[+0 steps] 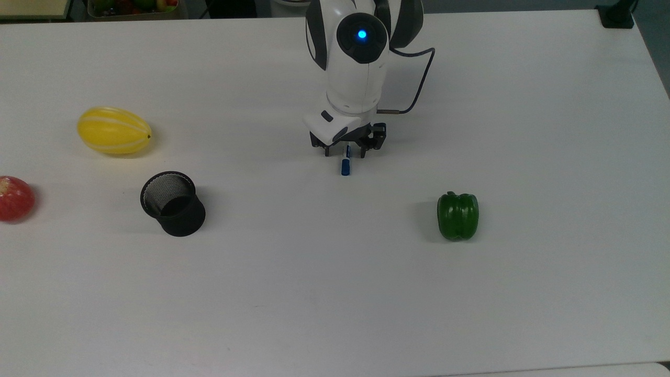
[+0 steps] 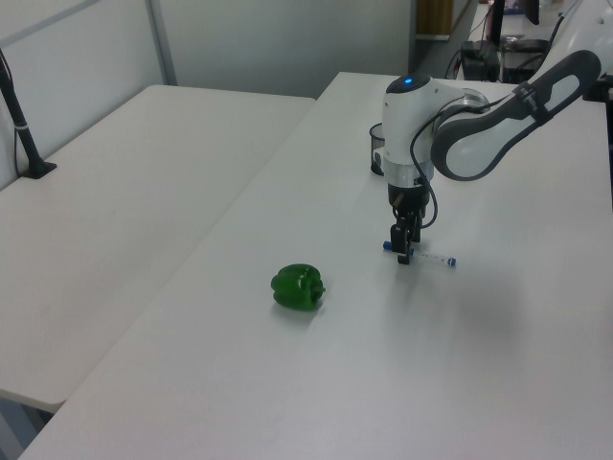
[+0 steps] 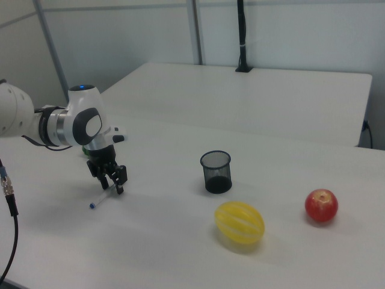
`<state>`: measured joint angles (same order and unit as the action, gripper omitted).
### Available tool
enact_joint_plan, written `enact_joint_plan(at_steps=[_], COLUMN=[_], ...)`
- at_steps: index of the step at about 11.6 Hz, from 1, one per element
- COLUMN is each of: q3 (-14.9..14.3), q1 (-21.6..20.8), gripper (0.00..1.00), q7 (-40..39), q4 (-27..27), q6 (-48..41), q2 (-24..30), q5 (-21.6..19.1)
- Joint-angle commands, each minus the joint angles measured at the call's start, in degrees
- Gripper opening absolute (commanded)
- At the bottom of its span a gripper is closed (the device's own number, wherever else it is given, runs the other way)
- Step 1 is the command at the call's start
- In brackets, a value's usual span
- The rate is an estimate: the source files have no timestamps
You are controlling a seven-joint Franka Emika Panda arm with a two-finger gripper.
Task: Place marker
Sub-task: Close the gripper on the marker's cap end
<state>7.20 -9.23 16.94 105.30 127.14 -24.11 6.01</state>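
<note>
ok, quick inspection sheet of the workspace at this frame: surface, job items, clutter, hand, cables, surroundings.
Surface: white table, no spills seen.
Job's things: marker lying flat, blue cap toward the top view's bottom edge; white body partly under the hand.
Clutter: green pepper, black mesh cup upright, yellow melon, red apple; all apart from the marker.
Hand: hand low over the marker, fingers open on either side of it, not closed on it.
Cables: black cable looping from the arm's wrist; another dark cable at the right view's left edge.
Surroundings: second white table alongside; black post on it; bin of fruit at the top view's top edge.
</note>
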Motion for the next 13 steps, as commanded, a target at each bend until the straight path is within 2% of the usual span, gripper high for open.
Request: enact_joint_plan(at_steps=[1, 3, 7, 8, 13], q3=[-0.2, -0.2, -0.2, -0.2, -0.2], q1=[-0.5, -0.5, -0.5, -0.5, -0.5], gripper=[0.36, 0.26, 0.2, 0.15, 0.12], q7=[1.6, 1.6, 2.0, 2.3, 2.1], q4=[0.1, 0.1, 0.0, 0.0, -0.2], q6=[1.5, 1.5, 1.4, 1.3, 0.5], q2=[0.0, 0.0, 0.2, 0.3, 1.3], q5=[1.5, 1.5, 1.5, 1.6, 1.6])
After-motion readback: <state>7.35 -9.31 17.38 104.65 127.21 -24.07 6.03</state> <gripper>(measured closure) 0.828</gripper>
